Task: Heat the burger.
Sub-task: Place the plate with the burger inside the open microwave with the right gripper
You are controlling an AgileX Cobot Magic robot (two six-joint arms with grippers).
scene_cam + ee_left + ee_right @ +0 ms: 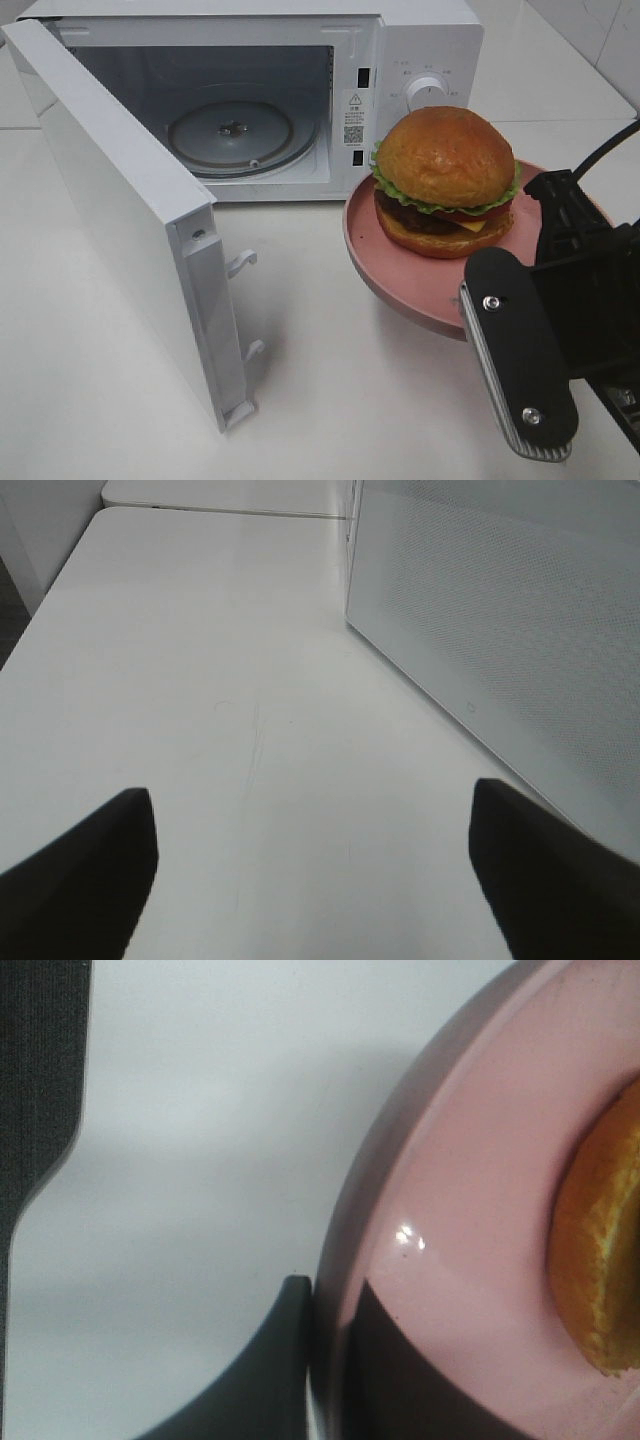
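Right gripper (pixel 478 300) is seen low on the right of the high view, clamped on the near rim of a pink plate (pixel 395 275). The burger (pixel 445 180) is sat in the middle of that plate, right in front of the microwave (pixel 430 40). The plate looks to be held up off the white table (pixel 340 410). The microwave door (pixel 120 200) is swung wide open to the left, so the glass turntable (pixel 230 130) can be seen inside.

From the left wrist, the left gripper (pixel 315 870) is spread wide with nothing between its fingers, over bare table (pixel 200 660) next to the door (pixel 500 630).

From the right wrist, the plate (pixel 470 1190) rim is pinched in the right gripper (pixel 328 1360), and only a sliver of burger (pixel 605 1260) bun is caught.
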